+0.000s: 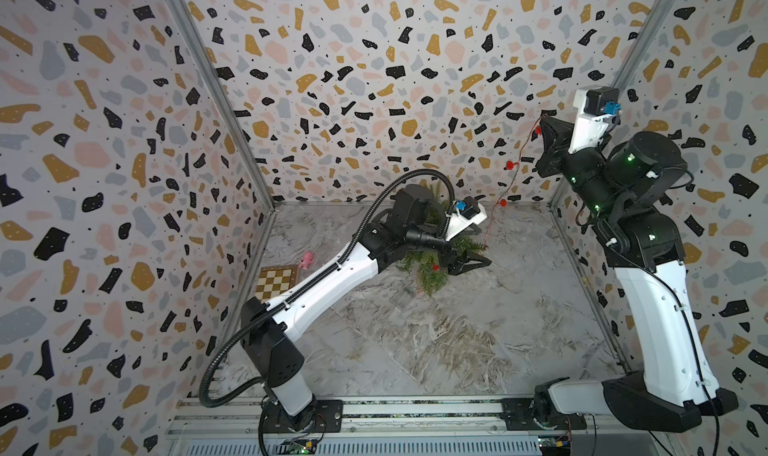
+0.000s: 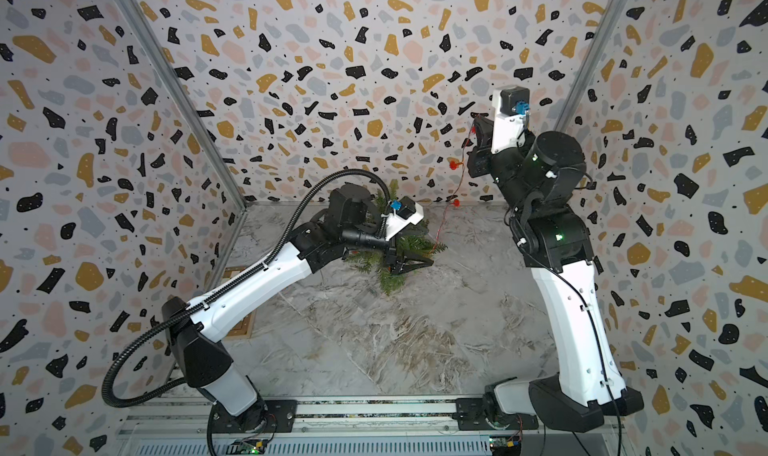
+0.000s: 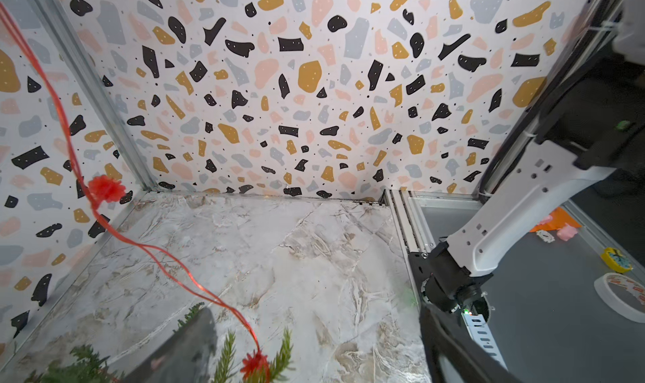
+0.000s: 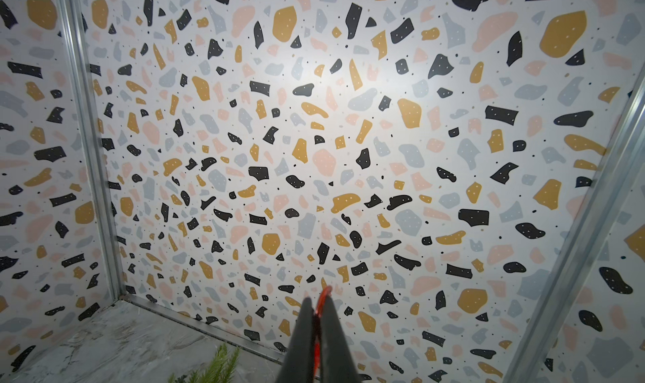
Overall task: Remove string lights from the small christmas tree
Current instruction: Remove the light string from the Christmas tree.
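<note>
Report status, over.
Left hand open at small christmas tree. Right hand raised, shut on string lights. Lower strand among the branches.

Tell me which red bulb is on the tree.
The lowest bulb, in the small christmas tree by the left gripper; the other three hang in mid-air.

Below your left gripper [image 1: 478, 246], the small christmas tree [image 1: 422, 273] fills the space. Its branches lie between and under the spread jaws. From the tree, the string lights [image 1: 510, 166] run up in a slanted line to your right gripper [image 4: 318, 299], which pinches the wire. This line bars the gap between the two grippers. Ahead of the right gripper stands the back wall [image 1: 374, 100]. Behind the left gripper, toward the arm bases, the marble tabletop [image 1: 436, 341] gives free passage.
</note>
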